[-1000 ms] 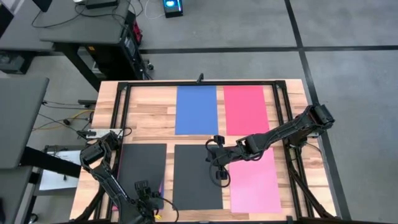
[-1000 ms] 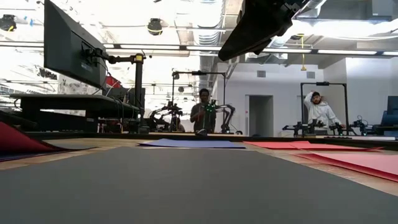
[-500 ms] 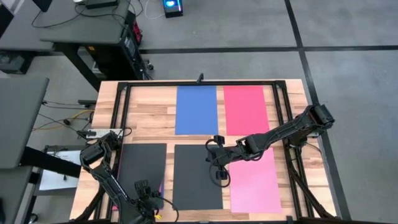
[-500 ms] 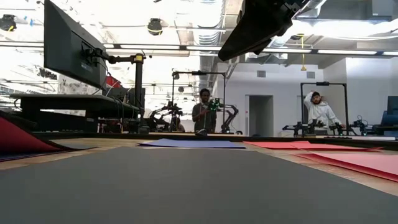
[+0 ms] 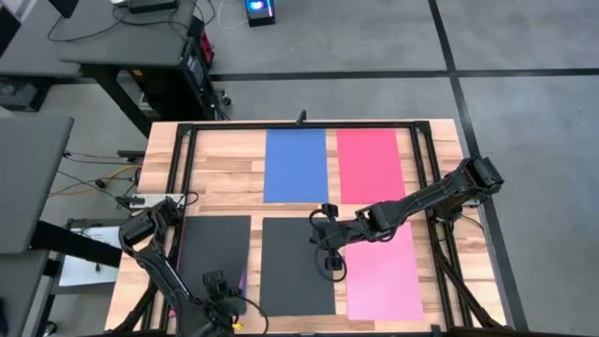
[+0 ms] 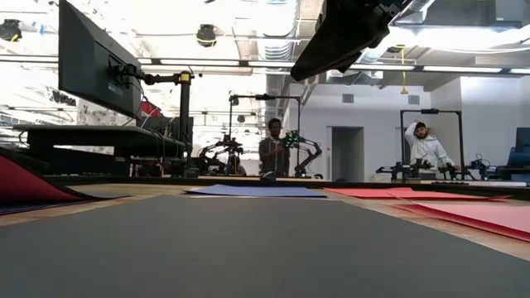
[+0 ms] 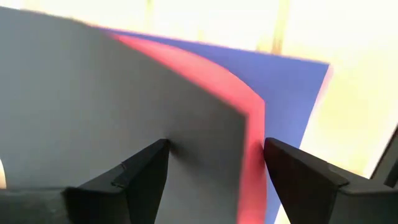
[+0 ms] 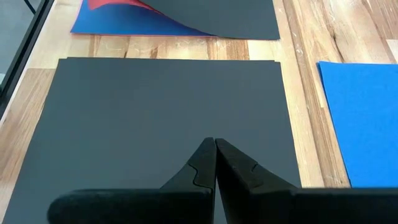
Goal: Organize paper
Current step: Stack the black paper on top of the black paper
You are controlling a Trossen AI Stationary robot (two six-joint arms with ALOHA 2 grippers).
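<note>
Left wrist view: my left fingers (image 7: 214,180) stand apart around the lifted stack's edge (image 7: 124,106), lower left of the worktop (image 5: 220,173). My right fingers (image 8: 215,163) are pressed together above the middle black sheet (image 5: 297,265). Four sheets lie sorted; the stack remains.

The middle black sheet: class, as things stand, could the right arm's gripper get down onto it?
Probably yes. The right gripper, shut, hangs over the middle black sheet with nothing lying between them; the left gripper is busy at the stack beside it.
</note>
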